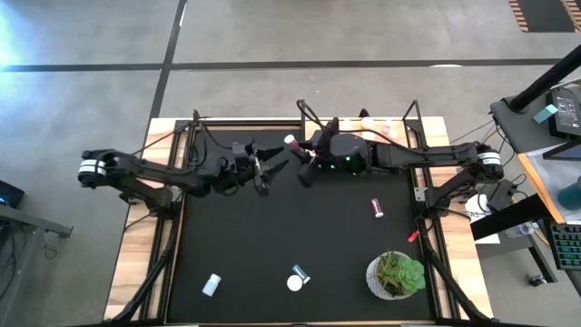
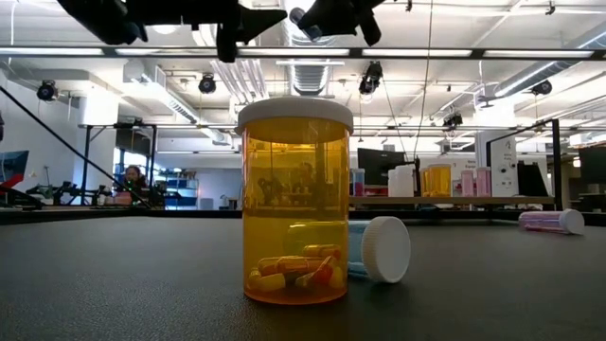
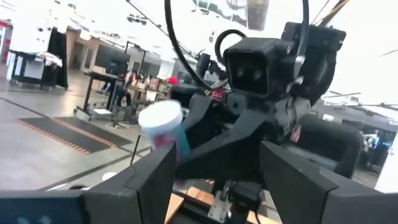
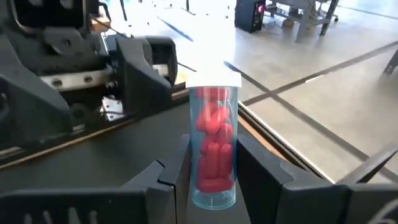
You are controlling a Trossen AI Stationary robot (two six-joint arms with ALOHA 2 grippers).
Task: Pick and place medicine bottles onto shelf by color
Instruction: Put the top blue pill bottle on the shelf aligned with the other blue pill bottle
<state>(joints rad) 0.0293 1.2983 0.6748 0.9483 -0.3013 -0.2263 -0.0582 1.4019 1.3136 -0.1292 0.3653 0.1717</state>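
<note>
Your right gripper (image 4: 214, 168) is clamped on a clear bottle of red pills (image 4: 213, 146), held up in the air over the back of the black mat (image 1: 272, 245), just in front of the shelf (image 1: 399, 127) and well clear of the surface. Your left gripper (image 1: 263, 173) faces it from just beside, fingers spread wide and holding nothing, with that bottle's white cap sitting between the two grippers. If you mean to hand the bottle over, the danger is the timing: let go on the right before the left has closed and the bottle falls to the mat and rolls. The two wrists are also close enough that any sideways drift could knock them together. If you go to the shelf instead, mind the bottles (image 1: 377, 123) already standing on it; a low approach could topple them. The grip sits low on the bottle, so it may tilt when you swing. Other bottles, such as the orange bottle (image 2: 294, 202), wait well away from the shelf, near the front of the mat.
</note>
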